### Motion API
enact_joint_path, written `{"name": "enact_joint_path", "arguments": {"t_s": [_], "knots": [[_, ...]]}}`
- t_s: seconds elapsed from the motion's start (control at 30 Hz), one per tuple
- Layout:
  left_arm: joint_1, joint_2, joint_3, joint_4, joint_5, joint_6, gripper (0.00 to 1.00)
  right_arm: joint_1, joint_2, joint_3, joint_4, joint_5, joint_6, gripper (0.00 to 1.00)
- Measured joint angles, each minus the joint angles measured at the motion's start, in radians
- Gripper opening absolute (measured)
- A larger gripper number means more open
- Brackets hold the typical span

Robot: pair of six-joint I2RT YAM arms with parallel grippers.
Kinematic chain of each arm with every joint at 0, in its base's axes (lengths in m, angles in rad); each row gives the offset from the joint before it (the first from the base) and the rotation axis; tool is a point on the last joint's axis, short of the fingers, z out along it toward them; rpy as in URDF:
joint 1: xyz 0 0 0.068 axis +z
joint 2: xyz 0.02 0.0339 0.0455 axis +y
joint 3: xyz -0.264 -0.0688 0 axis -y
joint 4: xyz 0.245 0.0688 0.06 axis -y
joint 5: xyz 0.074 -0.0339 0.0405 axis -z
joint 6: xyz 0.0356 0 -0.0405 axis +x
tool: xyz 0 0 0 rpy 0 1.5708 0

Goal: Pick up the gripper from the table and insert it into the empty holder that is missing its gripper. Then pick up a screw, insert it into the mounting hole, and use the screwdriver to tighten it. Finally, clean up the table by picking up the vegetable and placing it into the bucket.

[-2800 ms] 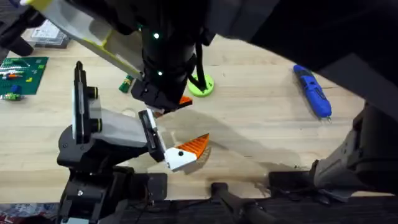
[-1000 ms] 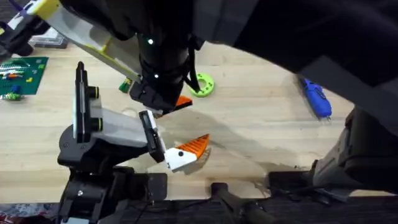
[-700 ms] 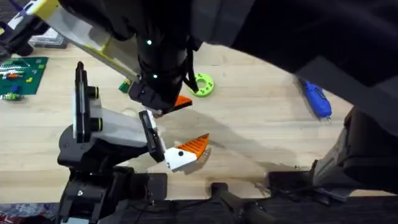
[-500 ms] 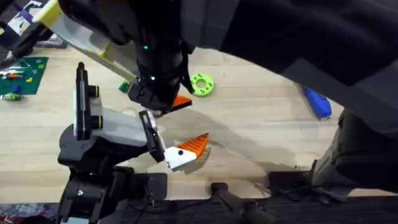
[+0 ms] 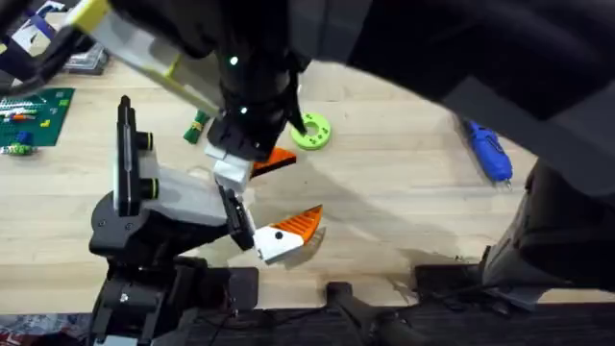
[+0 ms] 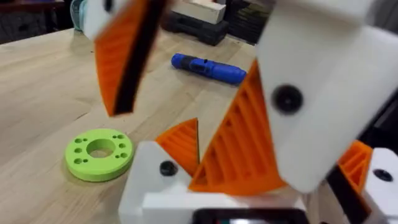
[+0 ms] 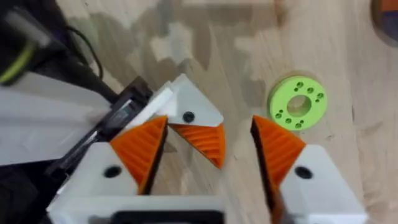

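Note:
My left gripper (image 5: 245, 159) is open, and a white wedge with an orange ribbed pad looms large between its fingers in the left wrist view (image 6: 292, 99). It hangs just over the far end of the holder's black front plate (image 5: 233, 216). The holder (image 5: 183, 197) is white and boxy on a black stand, with two orange fingers (image 5: 293, 231) fitted. My right gripper (image 7: 209, 121) is open, high above this spot. The blue screwdriver (image 5: 485, 144) lies at the far right. The green vegetable (image 5: 197, 125) lies behind the holder. The bucket shows in part at the top right corner of the right wrist view; the screw is out of view.
A green ring-shaped disc (image 5: 309, 131) lies just beyond the left gripper. A green board with small parts (image 5: 34, 111) sits at the far left. The right arm (image 5: 461, 48) is a dark blur over the table's far right.
The right gripper has opened and shifted slightly, so white plastic now shows over the holder's plate. The right arm's dark mass has drifted, covering and uncovering the screwdriver.

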Motion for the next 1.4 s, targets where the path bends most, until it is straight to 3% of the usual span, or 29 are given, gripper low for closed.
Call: {"name": "enact_joint_path", "arguments": {"t_s": [0.07, 0.13, 0.4, 0.7, 0.87, 0.9, 1.07, 1.1, 1.4], "knots": [[0.000, 0.000, 0.000, 0.000, 0.000, -0.001, 0.986, -0.013, 0.000, 0.000, 0.001, 0.001, 0.001, 0.949], [0.000, 0.000, 0.000, 0.000, 0.000, -0.002, 0.986, -0.016, 0.000, 0.000, 0.001, 0.005, -0.002, 0.989], [0.000, 0.000, 0.000, 0.001, 0.000, -0.001, 0.986, -0.015, -0.001, 0.011, -0.013, 0.008, -0.002, 0.995], [0.000, -0.001, 0.000, 0.002, -0.001, 0.009, 0.986, 0.024, 0.002, 0.154, -0.095, -0.046, -0.001, 0.997], [0.000, -0.001, 0.000, 0.003, -0.001, 0.009, 0.986, 0.026, 0.002, 0.179, -0.095, -0.056, 0.001, 0.996], [0.000, -0.001, 0.000, 0.003, 0.000, 0.007, 0.918, 0.025, 0.002, 0.179, -0.095, -0.057, 0.001, 0.996], [0.000, -0.001, 0.000, 0.005, -0.001, 0.010, 0.140, 0.025, 0.002, 0.179, -0.097, -0.057, 0.001, 0.996], [0.000, -0.001, 0.000, 0.005, -0.001, 0.014, 0.048, 0.025, 0.002, 0.179, -0.100, -0.057, 0.001, 0.997], [0.000, -0.001, 0.000, 0.001, 0.000, 0.017, 0.009, 0.000, 0.002, 0.179, -0.165, -0.058, 0.001, 0.995]]}}
